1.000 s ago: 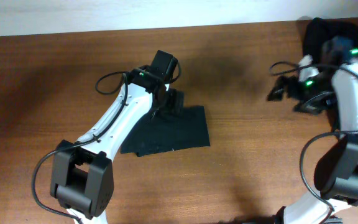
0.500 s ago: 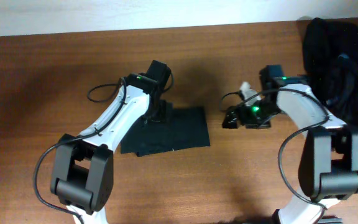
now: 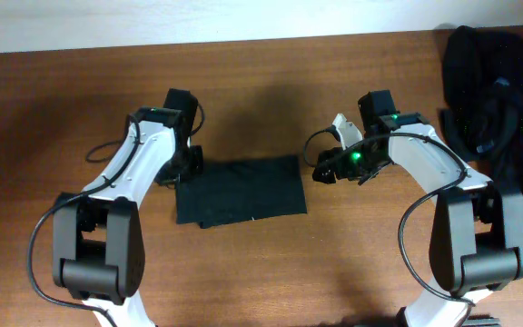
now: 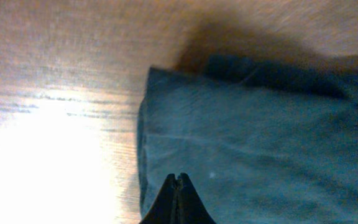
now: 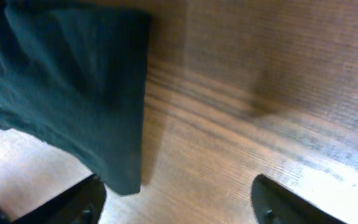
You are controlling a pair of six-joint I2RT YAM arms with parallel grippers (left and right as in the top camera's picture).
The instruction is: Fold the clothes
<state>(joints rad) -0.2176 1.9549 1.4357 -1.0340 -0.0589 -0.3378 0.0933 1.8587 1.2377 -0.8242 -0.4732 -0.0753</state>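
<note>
Left arm [image 3: 134, 163], right arm [image 3: 429, 156]: white links, black joints, cables, green lights; jaws seemingly dark.

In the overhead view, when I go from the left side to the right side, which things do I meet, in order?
left gripper → folded black garment → right gripper → pile of black clothes

Brown wood-grain tabletop [image 3: 44, 136] with horizontal grain, plain white wall strip [image 3: 152, 23] along the far edge, bright glare patch [image 4: 36, 155] on the wood.
</note>
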